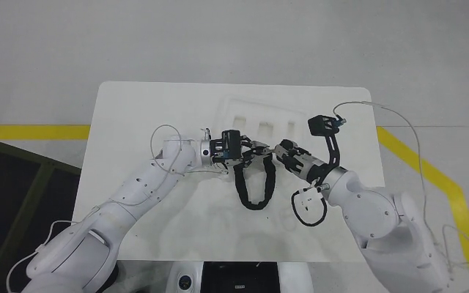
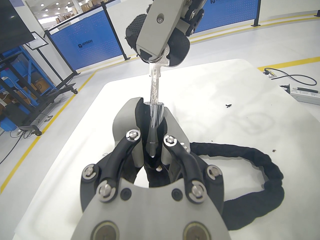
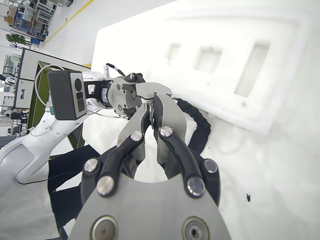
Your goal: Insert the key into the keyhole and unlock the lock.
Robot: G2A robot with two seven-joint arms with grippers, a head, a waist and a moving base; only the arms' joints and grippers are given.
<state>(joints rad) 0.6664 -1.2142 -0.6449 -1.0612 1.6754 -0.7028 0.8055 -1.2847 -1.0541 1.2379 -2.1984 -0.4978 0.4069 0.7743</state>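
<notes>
The lock is a chrome cylinder on a black fabric-covered cable that loops down onto the white table. My left gripper is shut on the cylinder and holds it above the table. The silver key has its blade tip in the keyhole at the cylinder's end. My right gripper is shut on the key's head, facing the left gripper. In the top view the left gripper and the right gripper meet at the table's middle, the cable hanging below them.
A white foam tray with rectangular pockets lies on the far half of the table, just behind the grippers. Small black specks dot the tabletop. Bare table surface stretches to the left and toward the front edge.
</notes>
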